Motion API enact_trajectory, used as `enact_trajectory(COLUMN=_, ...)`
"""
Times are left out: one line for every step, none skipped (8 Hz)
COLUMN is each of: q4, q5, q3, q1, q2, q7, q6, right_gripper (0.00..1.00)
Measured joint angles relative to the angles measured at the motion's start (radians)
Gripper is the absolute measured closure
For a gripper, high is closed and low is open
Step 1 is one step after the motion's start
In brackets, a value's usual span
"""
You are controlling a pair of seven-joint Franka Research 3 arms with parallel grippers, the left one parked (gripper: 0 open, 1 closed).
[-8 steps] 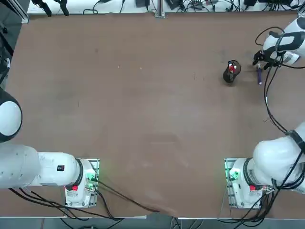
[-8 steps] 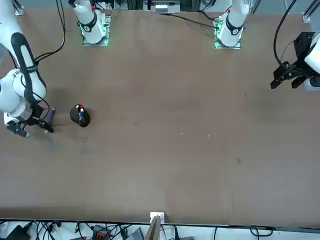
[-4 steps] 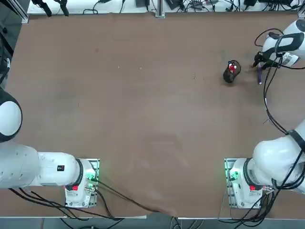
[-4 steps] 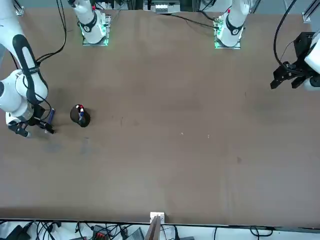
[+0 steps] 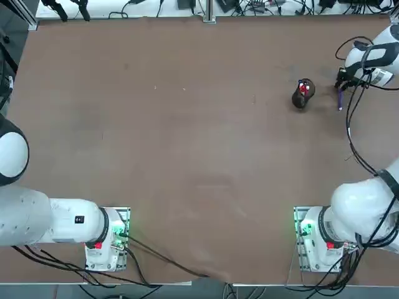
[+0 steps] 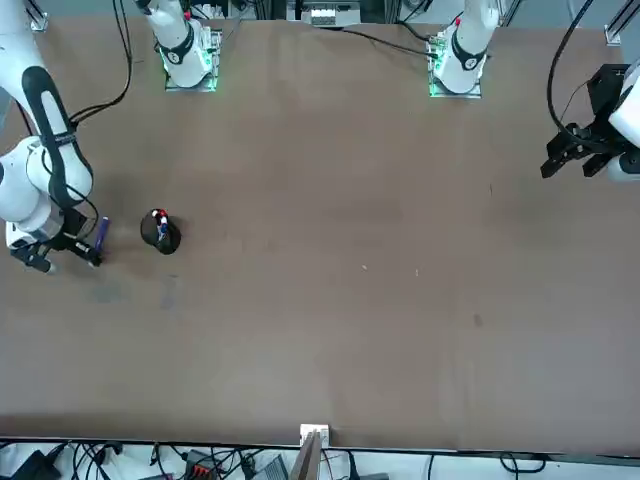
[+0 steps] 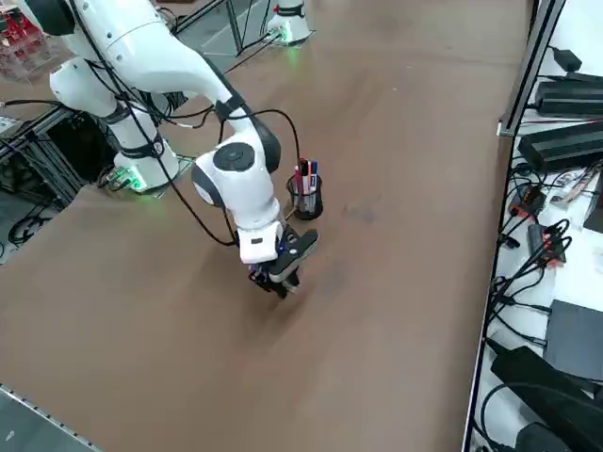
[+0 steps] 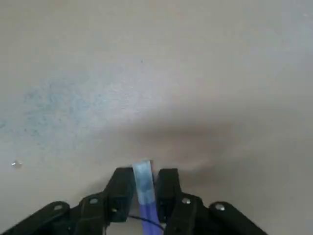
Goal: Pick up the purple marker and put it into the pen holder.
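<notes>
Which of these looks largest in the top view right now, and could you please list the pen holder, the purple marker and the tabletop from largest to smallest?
1. Tabletop
2. Pen holder
3. Purple marker, judged by the part that shows

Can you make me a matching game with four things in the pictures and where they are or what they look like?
Things:
1. Right tool
2. Purple marker
3. Pen holder
4. Table

Clues:
A. Brown and flat, under the pen holder
B. Black, with pens standing in it
C. At the marker, with one finger on each side of it
D. Thin, with a pale end

Right pairs: 1-C, 2-D, 3-B, 4-A
</notes>
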Motion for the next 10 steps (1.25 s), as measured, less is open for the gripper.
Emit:
enact_trajectory(q4=0.0, q5=-0.002, q3=-0.002, q1=0.0, q2=-0.001, q7=0.0, q6=0.0, right_gripper=0.8)
enact_trajectory(q4=0.0, q5=-0.002, q3=-0.001, q1=0.0, q2=-0.001, q7=0.0, q6=-0.001, right_gripper=0.84)
enact_trajectory(q4=0.0, q5=-0.002, q3=0.0, q1=0.0, q2=-0.002, q7=0.0, q6=-0.002, right_gripper=0.86)
enact_trajectory(q4=0.0, q5=-0.002, q3=0.0, q1=0.0, q2=-0.002, q7=0.0, q6=-0.002, right_gripper=0.86)
enact_trajectory(q4=0.001, q5=-0.003, q3=0.0, q1=0.0, q2=-0.002, q7=-0.002, q6=-0.005, right_gripper=0.86)
enact_trajectory(q4=0.009, q5=-0.003, q3=0.001, q1=0.0, q2=-0.002, q7=-0.006, q6=-0.027, right_gripper=0.86)
enact_trajectory(q4=0.032, q5=-0.003, q3=0.007, q1=0.001, q2=-0.001, q7=-0.007, q6=-0.101, right_gripper=0.86)
enact_trajectory(q4=0.074, q5=-0.003, q3=0.013, q1=0.003, q2=-0.002, q7=-0.007, q6=-0.204, right_gripper=0.86)
enact_trajectory(q4=0.132, q5=-0.003, q3=0.018, q1=0.005, q2=-0.006, q7=-0.007, q6=-0.304, right_gripper=0.86)
enact_trajectory(q4=0.187, q5=-0.003, q3=0.025, q1=0.009, q2=-0.024, q7=-0.007, q6=-0.387, right_gripper=0.86)
